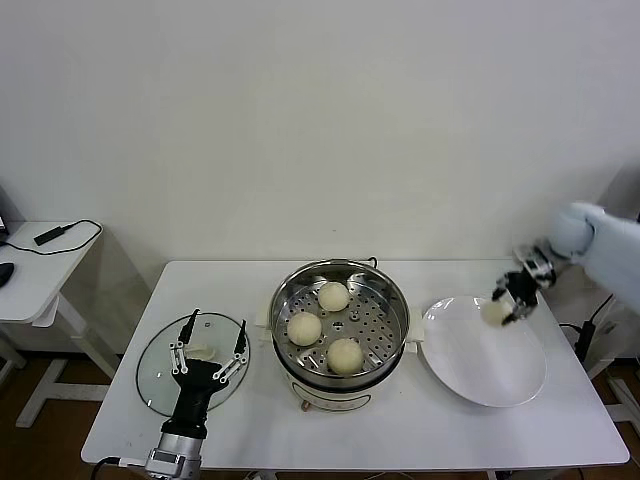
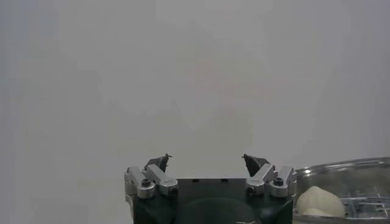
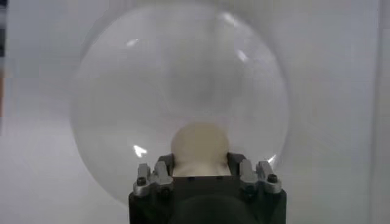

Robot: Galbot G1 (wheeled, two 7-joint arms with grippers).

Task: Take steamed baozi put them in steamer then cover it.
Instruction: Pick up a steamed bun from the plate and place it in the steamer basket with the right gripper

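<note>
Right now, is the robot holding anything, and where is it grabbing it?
Yes. The right pincer is shut on the last baozi, pinching its two sides above the white plate. The left pincer is open over the cover, holding nothing.

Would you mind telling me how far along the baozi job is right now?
Three baozi already sit in the steamer. The right gripper is shut on the fourth baozi above the plate. Left: drop it in, then fit the cover, lying on the table under the open left gripper.
</note>
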